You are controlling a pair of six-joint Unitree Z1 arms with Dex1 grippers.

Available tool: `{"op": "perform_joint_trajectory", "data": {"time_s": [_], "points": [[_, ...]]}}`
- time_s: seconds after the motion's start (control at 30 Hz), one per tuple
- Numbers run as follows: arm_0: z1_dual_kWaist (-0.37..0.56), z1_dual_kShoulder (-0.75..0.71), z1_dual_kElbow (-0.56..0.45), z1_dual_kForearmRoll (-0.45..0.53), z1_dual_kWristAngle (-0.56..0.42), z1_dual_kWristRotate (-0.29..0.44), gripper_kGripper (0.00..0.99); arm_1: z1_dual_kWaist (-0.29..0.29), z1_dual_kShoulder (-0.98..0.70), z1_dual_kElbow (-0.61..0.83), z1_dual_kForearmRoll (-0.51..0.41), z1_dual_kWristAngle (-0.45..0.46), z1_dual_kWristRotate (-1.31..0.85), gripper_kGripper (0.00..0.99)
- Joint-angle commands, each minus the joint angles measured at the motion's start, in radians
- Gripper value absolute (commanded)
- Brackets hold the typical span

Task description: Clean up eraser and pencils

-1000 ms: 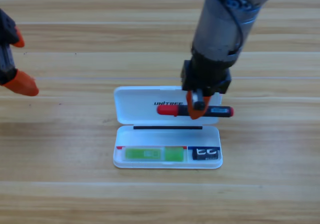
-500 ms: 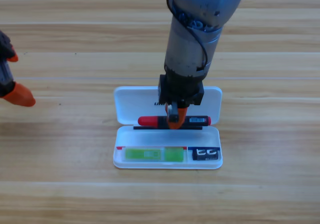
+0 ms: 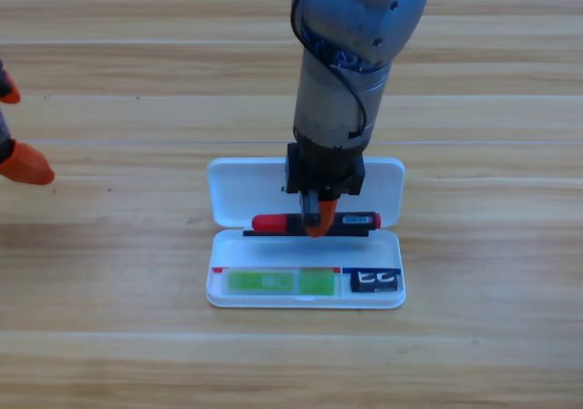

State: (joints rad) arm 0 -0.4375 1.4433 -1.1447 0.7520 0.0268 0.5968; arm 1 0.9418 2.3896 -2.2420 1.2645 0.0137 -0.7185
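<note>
My right gripper (image 3: 317, 219) points straight down over the open white case (image 3: 237, 190) and is shut on the black marker with a red cap (image 3: 271, 221). The marker lies level, left to right, over the case's hinge line, between the lid and the tray. In the tray (image 3: 305, 299) the translucent light-green pencil (image 3: 278, 282) lies on the left, and the small dark eraser (image 3: 375, 282) sits in the right compartment. My left gripper (image 3: 13, 145) waits at the picture's left edge, partly cut off, with its orange jaws spread.
The case stands in the middle of the wooden table (image 3: 492, 272), lid folded back away from the front edge. The right arm's grey body (image 3: 351, 72) rises over the lid and hides part of it.
The right gripper carried the red-capped marker left and down, from over the lid to the hinge line above the tray. The left gripper drew back slightly toward the left edge.
</note>
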Motion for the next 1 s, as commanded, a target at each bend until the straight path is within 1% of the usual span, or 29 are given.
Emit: {"op": "perform_joint_trajectory", "data": {"time_s": [0.03, 0.27, 0.3, 0.4, 0.43, 0.47, 0.57, 0.6, 0.67, 0.7, 0.73, 0.87, 1.0], "points": [[0.016, -0.024, 0.037, -0.005, -0.011, 0.014, 0.99, 0.015, 0.071, -0.001, 0.015, -0.004, -0.001, 0.0], [0.016, -0.026, 0.046, -0.013, -0.013, 0.015, 0.99, 0.014, 0.079, -0.001, 0.015, -0.004, 0.001, 0.0], [0.016, -0.026, 0.046, -0.014, -0.013, 0.015, 0.99, 0.014, 0.079, -0.001, 0.015, -0.004, 0.001, 0.014], [0.016, -0.026, 0.049, -0.017, -0.011, 0.017, 0.99, 0.014, 0.08, -0.001, 0.015, -0.004, 0.002, 0.247], [0.016, -0.024, 0.051, -0.02, -0.011, 0.018, 0.99, 0.014, 0.08, -0.001, 0.015, -0.004, 0.002, 0.295], [0.016, -0.024, 0.056, -0.023, -0.011, 0.02, 0.99, 0.012, 0.08, -0.001, 0.015, -0.004, 0.002, 0.313], [0.016, -0.024, 0.06, -0.028, -0.011, 0.021, 0.99, 0.012, 0.082, -0.001, 0.015, -0.004, 0.002, 0.313], [0.016, -0.023, 0.062, -0.029, -0.011, 0.021, 0.99, 0.012, 0.082, -0.001, 0.015, -0.004, 0.002, 0.345], [0.016, -0.023, 0.062, -0.031, -0.011, 0.021, 0.99, 0.012, 0.082, -0.001, 0.015, -0.006, 0.002, 0.523], [0.016, -0.021, 0.063, -0.031, -0.011, 0.021, 0.99, 0.012, 0.08, 0.001, 0.015, -0.006, 0.004, 0.588], [0.016, -0.021, 0.063, -0.033, -0.011, 0.021, 0.99, 0.012, 0.077, 0.002, 0.016, -0.006, 0.005, 0.612], [0.016, -0.02, 0.066, -0.036, -0.011, 0.023, 0.99, 0.015, 0.031, 0.018, 0.038, 0.002, 0.011, 0.621], [0.016, -0.017, 0.063, -0.04, -0.01, 0.023, 0.99, 0.037, -0.104, 0.117, 0.041, 0.042, 0.011, 0.621]]}}
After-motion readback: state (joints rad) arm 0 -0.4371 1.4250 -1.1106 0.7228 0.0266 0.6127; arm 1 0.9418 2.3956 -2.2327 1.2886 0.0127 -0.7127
